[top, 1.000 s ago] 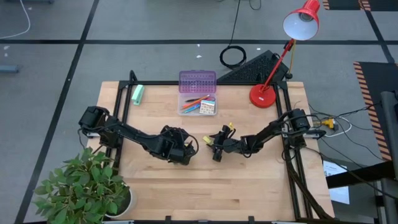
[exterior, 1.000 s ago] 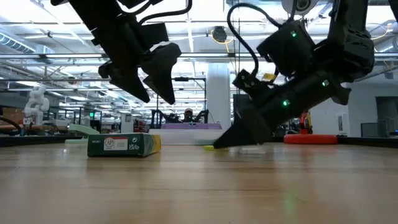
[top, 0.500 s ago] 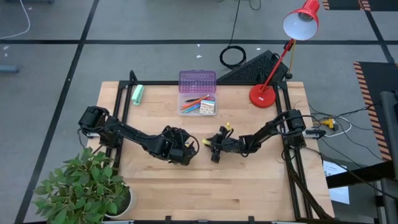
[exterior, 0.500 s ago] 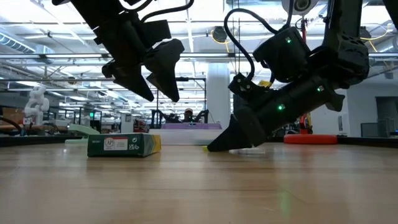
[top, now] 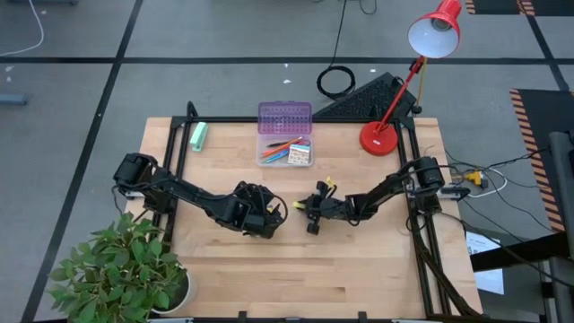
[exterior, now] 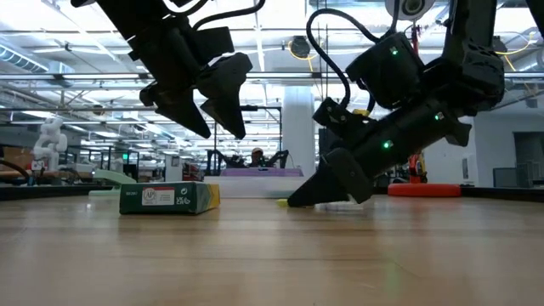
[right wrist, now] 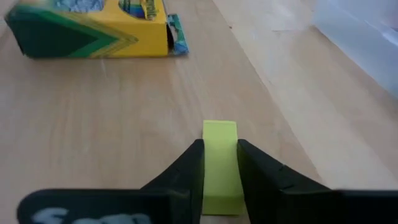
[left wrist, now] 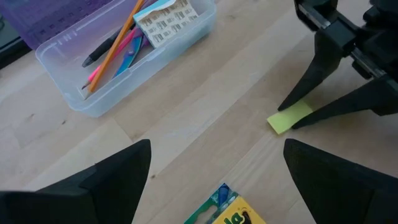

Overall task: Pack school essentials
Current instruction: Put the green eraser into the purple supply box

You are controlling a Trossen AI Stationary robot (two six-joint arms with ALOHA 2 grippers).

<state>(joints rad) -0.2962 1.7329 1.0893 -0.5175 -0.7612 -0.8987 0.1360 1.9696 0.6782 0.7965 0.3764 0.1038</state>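
Observation:
The small yellow piece (right wrist: 219, 146) lies flat on the wooden table, also seen in the left wrist view (left wrist: 287, 117). My right gripper (right wrist: 219, 163) is shut on it, near the table's middle (top: 309, 215). The yellow-green crayon box (exterior: 168, 197) rests on its broad side to the left of it (right wrist: 87, 28). My left gripper (left wrist: 217, 180) hangs open above the crayon box (exterior: 223, 127), touching nothing. Pens or pencils (left wrist: 115, 46) lie in the clear box (top: 285, 151). No scissors show. My right gripper pinches the yellow piece by its two long sides (right wrist: 219, 180), at the end nearer the wrist, between its two fingers. The fingers (left wrist: 305, 93) slant down from the table's right and lie along the piece. The piece stays flat on the table.
The clear box's purple lid (top: 285, 117) stands open at the table's far middle. A mint-green stapler (top: 198, 136) lies at the far left. A red lamp base (top: 379, 139) stands far right, and a potted plant (top: 121, 269) at the near left corner.
My right gripper has edged a little toward the table's left along the table top at the yellow piece. My left gripper has drifted slightly toward the right, staying open above the crayon box.

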